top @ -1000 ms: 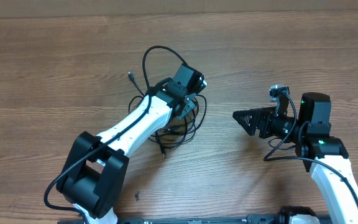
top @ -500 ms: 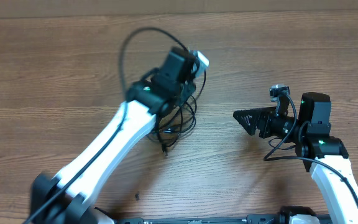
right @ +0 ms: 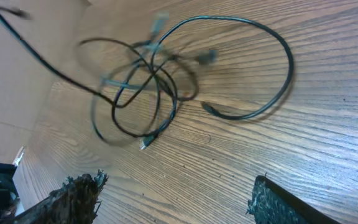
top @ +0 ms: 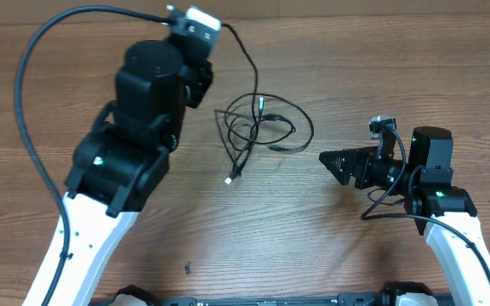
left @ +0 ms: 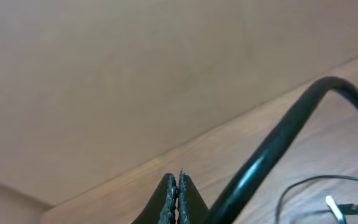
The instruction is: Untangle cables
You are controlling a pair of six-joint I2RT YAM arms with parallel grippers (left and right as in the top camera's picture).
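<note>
The cables (top: pixel 258 127) are thin black cords lying in loose overlapping loops mid-table. They are blurred in the right wrist view (right: pixel 148 81), and a plug end shows in the left wrist view (left: pixel 337 202). My left gripper (top: pixel 215 27) is raised high at the back left. Its jaws (left: pixel 178 186) are pressed together. One cable strand (top: pixel 252 64) rises from the pile to it and passes close beside the fingers (left: pixel 278 143). My right gripper (top: pixel 334 163) is open and empty (right: pixel 176 199), low over the table right of the pile.
The wooden table (top: pixel 381 76) ends at a tan wall (left: pixel 104 74) behind. The left arm's thick black wiring (top: pixel 32 51) loops out to the left. A small dark speck (top: pixel 188 269) lies near the front.
My left arm has risen from the tangle and swung up to the back left. The cables have shifted right and spread out, one strand trailing up. The right arm has not moved.
</note>
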